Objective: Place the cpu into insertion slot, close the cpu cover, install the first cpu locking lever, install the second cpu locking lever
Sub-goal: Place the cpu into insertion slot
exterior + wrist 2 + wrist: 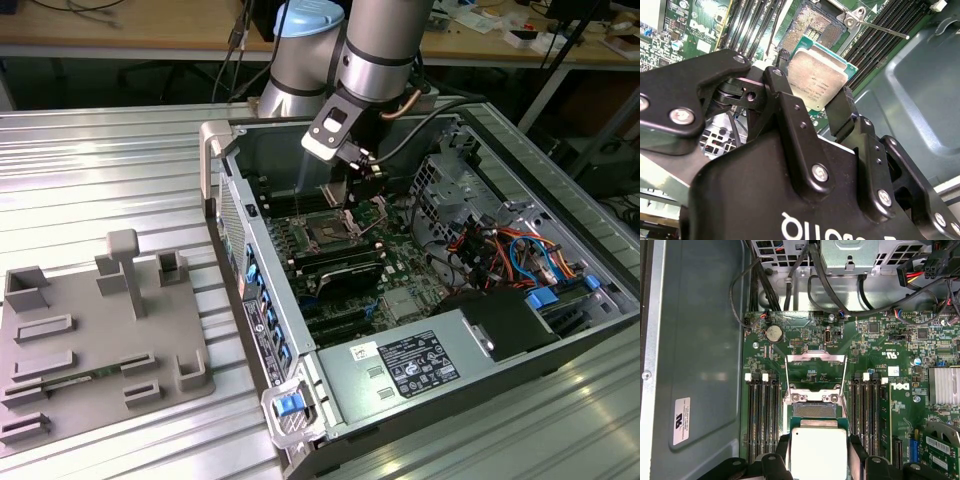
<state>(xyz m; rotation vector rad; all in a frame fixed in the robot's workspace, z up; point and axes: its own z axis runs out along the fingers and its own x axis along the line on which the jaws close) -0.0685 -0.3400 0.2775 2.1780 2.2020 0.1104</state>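
The gripper (pixel 815 95) is clamped on the cpu (pixel 817 77) - its two black fingers (pixel 785 92) press on opposite edges of the chip, whose dull silver top faces the camera in both wrist views. In the exterior view the arm reaches down into the open computer case (pixel 270 330), with the gripper (pixel 350 197) low over the motherboard's middle. The cpu (pixel 817 450) hangs just off one edge of the insertion slot (pixel 812 410) and partly overlaps it, not seated; the slot's field of contacts lies bare (pixel 815 25). Beyond the slot, the cpu cover (pixel 814 358) stands swung open on its hinge, and the green board shows through its window. A locking lever (pixel 882 28) - a thin metal rod - sticks out free beside the slot, not latched. Rows of black memory slots (pixel 762 415) run along both sides of the socket, a coin battery (pixel 773 333) sits past the cover, and a finned heatsink (pixel 945 385) lies well off to one side. On the ribbed metal table (pixel 100 160), at the exterior view's left of the case, rests a grey fixture tray (pixel 90 340) with upright posts and shallow pockets.
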